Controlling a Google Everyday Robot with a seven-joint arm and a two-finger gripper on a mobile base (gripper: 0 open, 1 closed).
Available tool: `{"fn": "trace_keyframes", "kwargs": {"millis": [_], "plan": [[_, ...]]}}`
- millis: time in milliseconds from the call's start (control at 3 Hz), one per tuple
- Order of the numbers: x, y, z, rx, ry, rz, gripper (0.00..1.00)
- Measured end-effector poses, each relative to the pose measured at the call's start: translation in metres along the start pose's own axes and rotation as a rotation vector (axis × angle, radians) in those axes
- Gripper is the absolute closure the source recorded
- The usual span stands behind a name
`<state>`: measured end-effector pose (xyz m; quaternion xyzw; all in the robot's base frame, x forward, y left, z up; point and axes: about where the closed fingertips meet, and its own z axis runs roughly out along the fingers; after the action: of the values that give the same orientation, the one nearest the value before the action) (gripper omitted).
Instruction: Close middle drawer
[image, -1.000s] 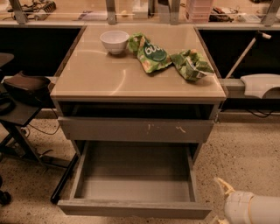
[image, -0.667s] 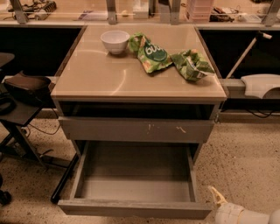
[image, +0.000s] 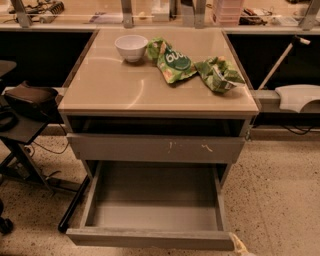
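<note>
Middle drawer (image: 150, 239) fully pulled out at cabinet foot; gripper (image: 240, 245) just beside its front right corner, grip state cannot tell; approach step, next needs a square inward push.

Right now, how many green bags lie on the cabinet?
2. One bag beside the white bowl, the other bag right of it. The gripper is at the middle drawer's right front corner.

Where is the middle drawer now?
The middle drawer is pulled out, low centre of camera view, below the scratched drawer front; the hand is beside its front right corner.
</note>
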<state>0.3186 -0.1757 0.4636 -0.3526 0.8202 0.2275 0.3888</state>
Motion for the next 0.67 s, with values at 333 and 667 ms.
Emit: {"fn": "trace_keyframes", "kwargs": {"millis": [333, 667], "plan": [[0.026, 0.019, -0.022, 0.043, -0.006, 0.047, 0.0], [0.035, 0.035, -0.049, 0.073, -0.006, 0.061, 0.0]]}}
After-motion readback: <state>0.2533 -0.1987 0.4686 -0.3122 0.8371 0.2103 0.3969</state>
